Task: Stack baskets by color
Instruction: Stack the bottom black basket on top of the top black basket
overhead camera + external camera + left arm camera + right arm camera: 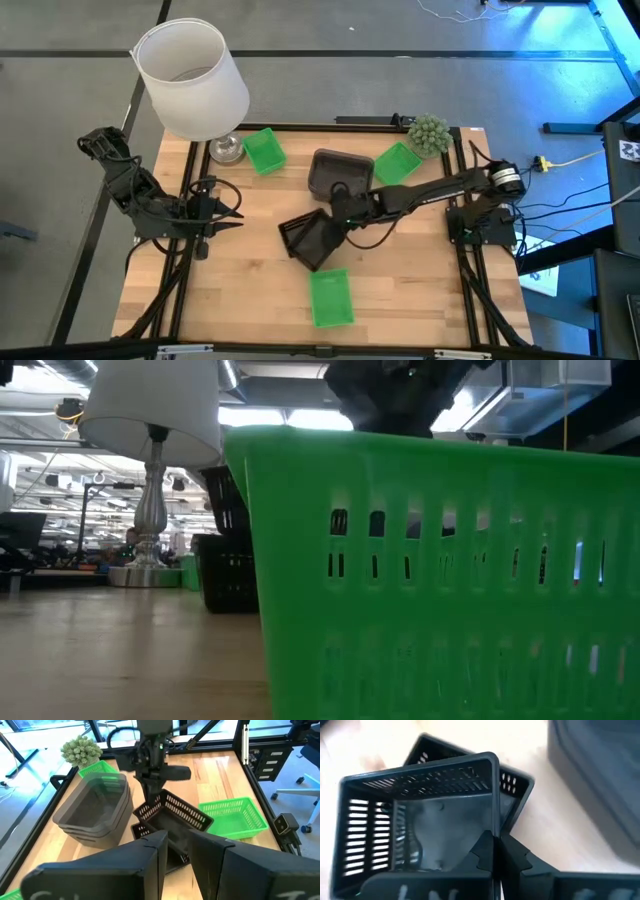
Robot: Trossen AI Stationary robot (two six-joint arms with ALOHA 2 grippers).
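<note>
Two black baskets sit mid-table. My right gripper is shut on the upper black basket, which is tilted over the lower black basket. A stack of smoky grey baskets stands just beyond them. Single green baskets lie at the far left, at the far right and near the front edge; the front one fills the low view. My left gripper waits open at the table's left edge, touching nothing. My right gripper pinches one wall of the upper black basket at its rim, one finger inside the basket and one outside. The fingers slant down from the table's right side. The basket hangs tilted over the lower black basket; whether the two touch I cannot tell.
A white lamp stands at the far left corner and a small round green plant at the far right. Bare wood lies near the front left.
</note>
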